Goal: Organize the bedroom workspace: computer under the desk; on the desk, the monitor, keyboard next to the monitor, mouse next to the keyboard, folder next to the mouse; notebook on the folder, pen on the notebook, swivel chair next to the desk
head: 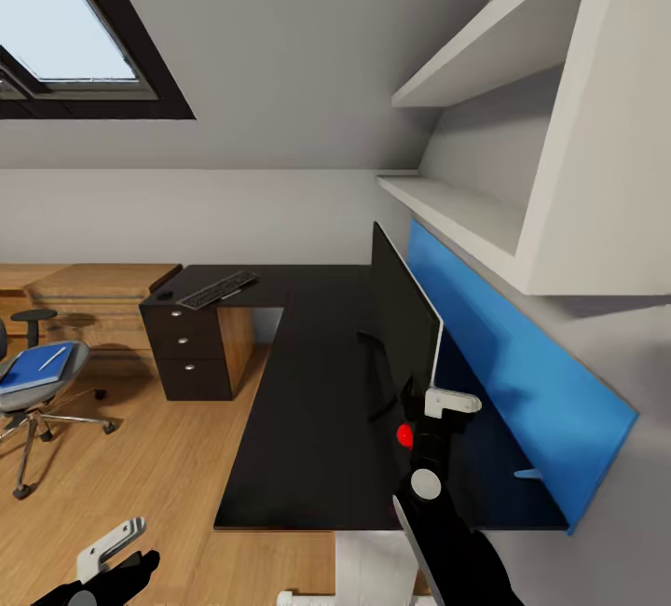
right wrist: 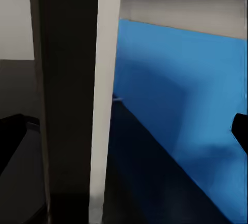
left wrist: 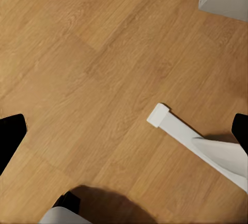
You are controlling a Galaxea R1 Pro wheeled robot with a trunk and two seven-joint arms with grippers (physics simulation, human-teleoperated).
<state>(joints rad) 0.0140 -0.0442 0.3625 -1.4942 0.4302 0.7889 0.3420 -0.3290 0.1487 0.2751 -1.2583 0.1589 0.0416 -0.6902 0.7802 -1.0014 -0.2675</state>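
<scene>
Black and glossy, the L-shaped counter [head: 308, 420] carries the monitor [head: 403, 326], seen edge-on, its near edge between the spread fingers of the right end effector [head: 438, 410]. A blue back panel [head: 522, 373] lines the wall just beyond that end effector. Far off on the counter's other wing lie the keyboard [head: 217, 289] and mouse [head: 166, 295]. The left end effector [head: 116, 555] hangs spread over wood floor [left wrist: 103, 79], well apart from the swivel chair [head: 37, 387] bearing the folder [head: 33, 365] and pen [head: 53, 358].

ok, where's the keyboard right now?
In the head view the keyboard lies on the far left end of the desk, above the drawers, with the mouse just to its left and the monitor well off to the right.
</scene>
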